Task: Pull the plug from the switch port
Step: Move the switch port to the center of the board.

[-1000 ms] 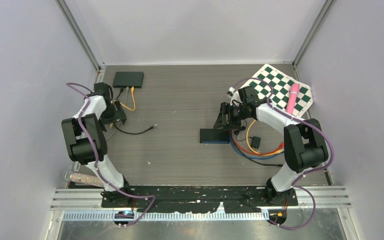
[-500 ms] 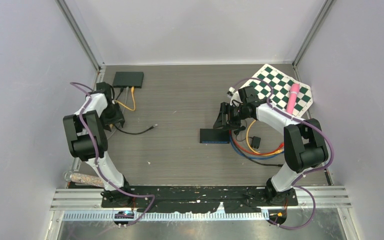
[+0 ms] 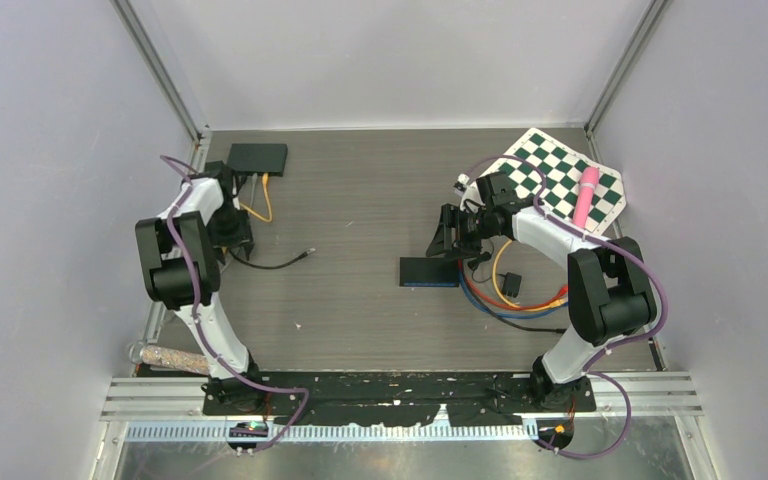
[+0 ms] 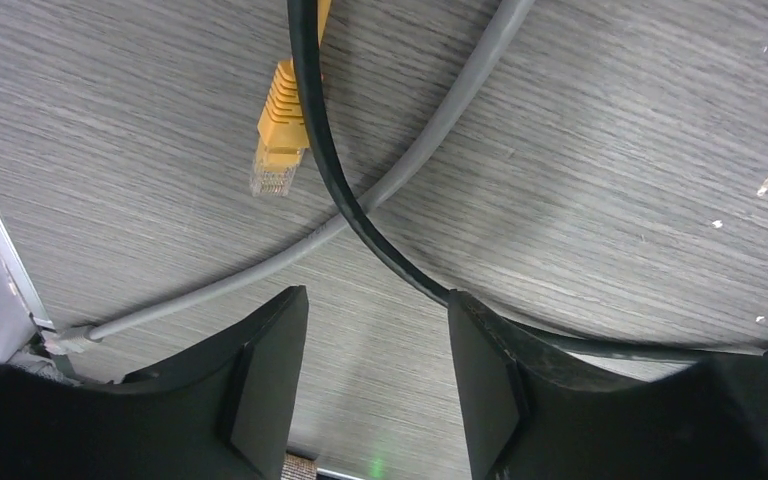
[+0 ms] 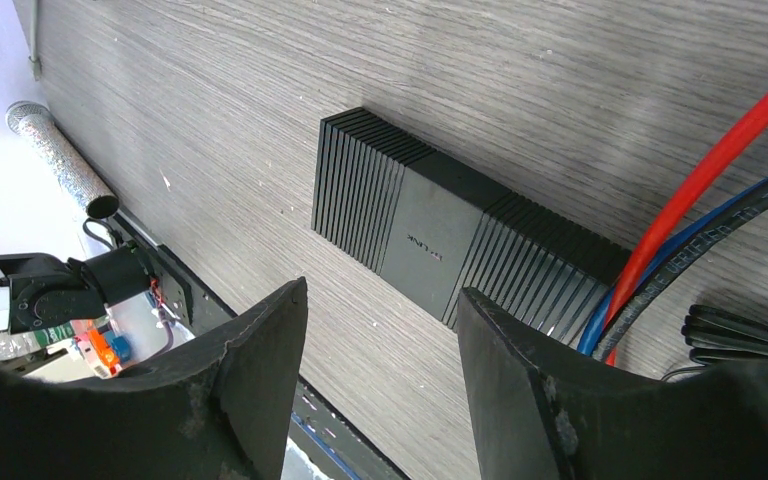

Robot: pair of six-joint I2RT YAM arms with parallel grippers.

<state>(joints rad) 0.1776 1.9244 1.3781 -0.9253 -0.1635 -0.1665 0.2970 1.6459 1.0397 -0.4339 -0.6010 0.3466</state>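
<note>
Illegible logo [image 5: 427, 247] on black switch [image 5: 360, 180]

Black switch [image 5: 440, 245] lies flat, cables [image 5: 700, 190] (red, blue) at its end.

left arm [image 3: 182, 262] swings right and farther back, elbow moving in from the wall, left gripper [image 4: 375, 300] nearer the black switch [image 3: 256, 157]

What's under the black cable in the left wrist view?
The black cable crosses over a grey cable and covers most of the yellow plug's cord; the plug itself shows beside it.
</note>
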